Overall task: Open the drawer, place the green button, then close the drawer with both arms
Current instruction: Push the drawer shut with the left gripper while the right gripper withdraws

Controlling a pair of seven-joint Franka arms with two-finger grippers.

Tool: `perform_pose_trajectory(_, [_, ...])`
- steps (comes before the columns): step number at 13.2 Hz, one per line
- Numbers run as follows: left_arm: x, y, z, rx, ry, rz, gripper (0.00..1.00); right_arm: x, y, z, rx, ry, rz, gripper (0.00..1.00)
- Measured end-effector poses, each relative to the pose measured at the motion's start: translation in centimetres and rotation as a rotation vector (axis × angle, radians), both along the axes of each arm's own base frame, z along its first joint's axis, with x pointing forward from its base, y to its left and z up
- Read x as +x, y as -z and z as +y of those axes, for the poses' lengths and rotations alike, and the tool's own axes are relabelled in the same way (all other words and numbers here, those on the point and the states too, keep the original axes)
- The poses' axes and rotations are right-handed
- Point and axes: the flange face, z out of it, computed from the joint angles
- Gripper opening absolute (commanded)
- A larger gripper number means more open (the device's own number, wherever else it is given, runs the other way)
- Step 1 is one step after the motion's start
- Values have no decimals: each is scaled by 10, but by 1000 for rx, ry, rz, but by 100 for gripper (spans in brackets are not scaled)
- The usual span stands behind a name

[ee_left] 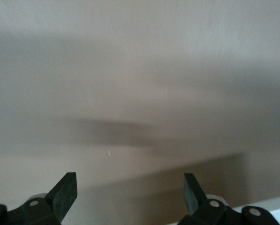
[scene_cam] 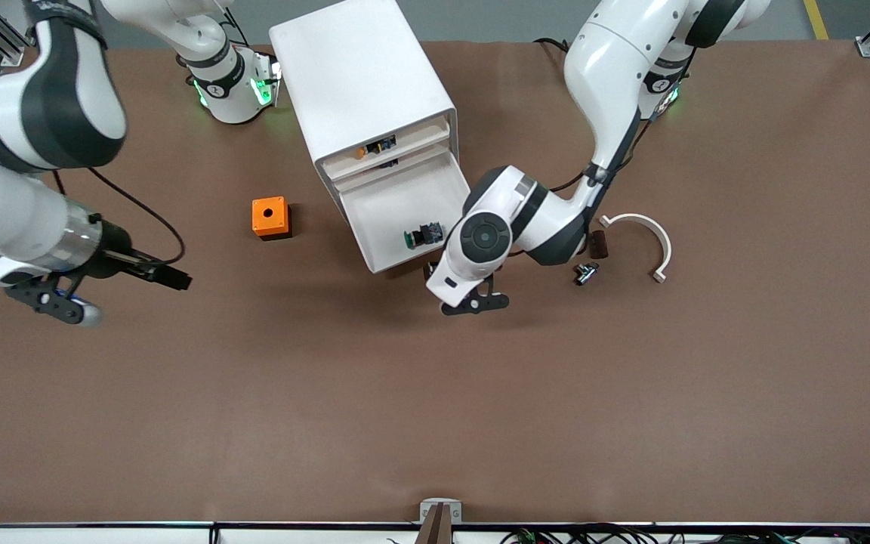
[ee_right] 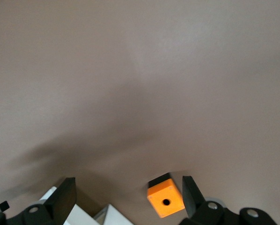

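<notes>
The white cabinet point(scene_cam: 359, 75) stands near the robots' bases with its lower drawer point(scene_cam: 397, 204) pulled out toward the front camera. The button point(scene_cam: 421, 236), black body and green cap, lies on its side inside that drawer near the front wall. My left gripper point(scene_cam: 476, 302) hangs just off the drawer's front corner, over bare table, open and holding nothing point(ee_left: 129, 180). My right gripper point(scene_cam: 53, 302) moves over the table at the right arm's end, open and empty point(ee_right: 129, 185). The orange box point(ee_right: 165, 201) shows past its fingers.
An orange box point(scene_cam: 270, 217) with a hole sits beside the cabinet toward the right arm's end. The upper drawer point(scene_cam: 374, 147) is ajar with small parts in it. A white curved piece point(scene_cam: 653, 225), a brown cylinder point(scene_cam: 598, 244) and a small metal part point(scene_cam: 584, 272) lie beside the left arm.
</notes>
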Motion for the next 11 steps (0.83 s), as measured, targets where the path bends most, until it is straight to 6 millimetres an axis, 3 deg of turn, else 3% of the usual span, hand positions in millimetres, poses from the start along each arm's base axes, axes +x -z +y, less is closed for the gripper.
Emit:
perform_pose_trajectory(4, [-25,15,-13,9,31,22,100,-6,-19,-54,20,-142,-34,100])
perform_pose_trajectory(7, [-42,15,-29,10,25,34,100,-24,-57,-81,16,-154,-78,100])
perform_pose_trajectory(9, [-64,15,-48,10,-15,63,100,-40,-90,-86,-1,-162,-120,100])
perform_pose_trajectory(11, [-90,16,-67,14,-38,93,100,-54,-115,-77,-41,-191,-156,100])
